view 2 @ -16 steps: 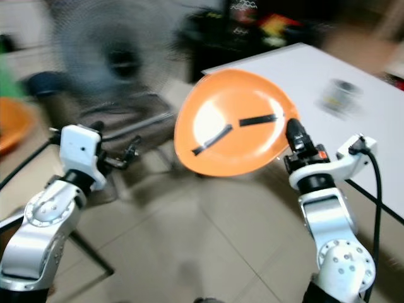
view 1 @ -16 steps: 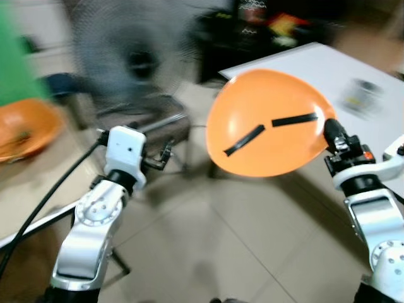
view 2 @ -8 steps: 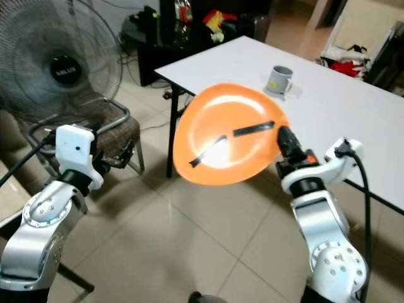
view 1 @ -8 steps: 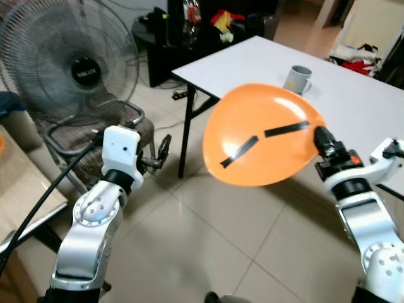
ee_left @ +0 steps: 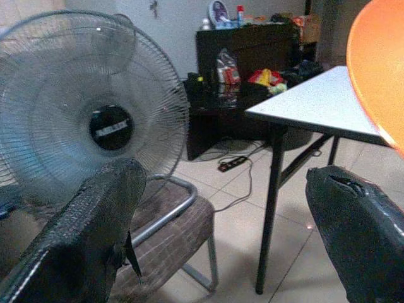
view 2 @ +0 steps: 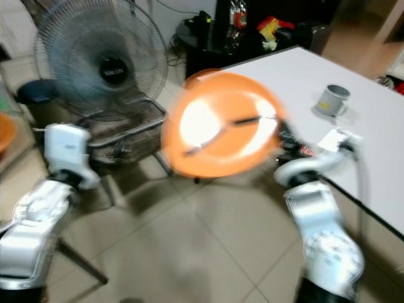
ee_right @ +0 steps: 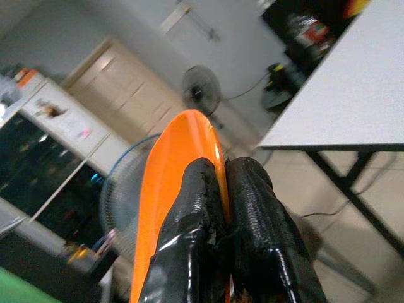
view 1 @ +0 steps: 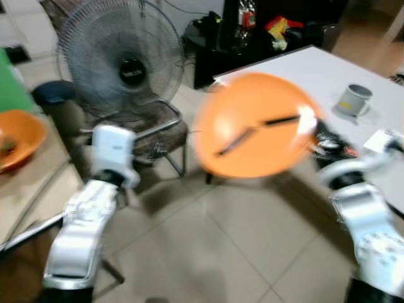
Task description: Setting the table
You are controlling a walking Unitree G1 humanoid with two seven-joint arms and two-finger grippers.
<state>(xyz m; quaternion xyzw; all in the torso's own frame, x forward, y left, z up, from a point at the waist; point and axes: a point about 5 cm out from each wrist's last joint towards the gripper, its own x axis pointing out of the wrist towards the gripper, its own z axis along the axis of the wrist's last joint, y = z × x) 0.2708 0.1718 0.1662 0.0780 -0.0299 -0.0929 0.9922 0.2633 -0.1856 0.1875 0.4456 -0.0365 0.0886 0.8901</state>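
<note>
The right gripper (ee_right: 218, 233) pinches the orange plate (view 1: 255, 123) by its rim, carrying it upright in the air near the white table (view 1: 353, 72), presumably to set down by the grey mug (view 1: 352, 100). Two black strips cross the plate's glossy face. The left gripper (ee_left: 221, 221) hangs spread and empty.

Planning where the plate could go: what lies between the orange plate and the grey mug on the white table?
In the left eye view, between the orange plate and the grey mug lies the right gripper pinching the plate's rim, then bare white table.
</note>
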